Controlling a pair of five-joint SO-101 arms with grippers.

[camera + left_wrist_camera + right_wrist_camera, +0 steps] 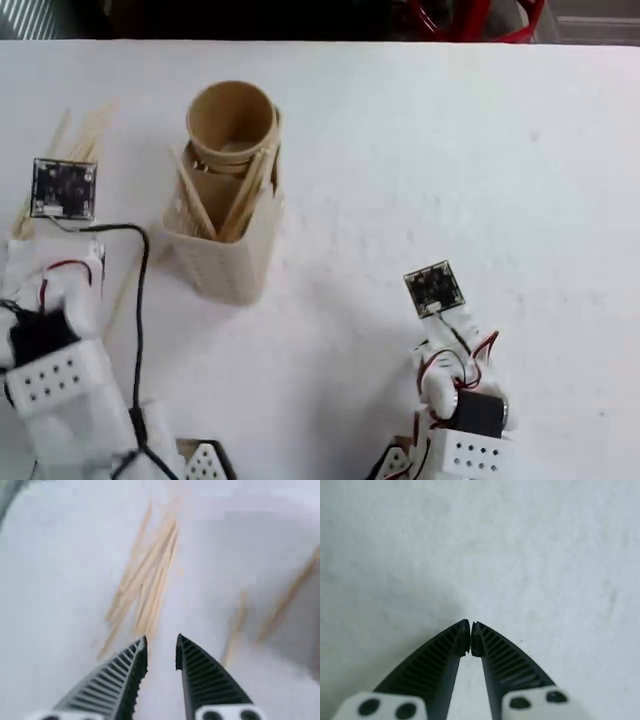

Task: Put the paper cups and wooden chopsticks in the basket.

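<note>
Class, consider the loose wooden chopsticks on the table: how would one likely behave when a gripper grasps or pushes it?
The chopsticks look thin and straight, so probably stiff and light. They lie in a loose overlapping bunch, so a push would likely scatter or roll them.

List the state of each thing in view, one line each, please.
basket: upright, partly filled.
paper cups: nested, upright inside the basket.
chopsticks in the basket: leaning beside the cups.
loose chopsticks: lying on the table, outside the basket.
left gripper: slightly open, empty.
right gripper: shut, empty.
</note>
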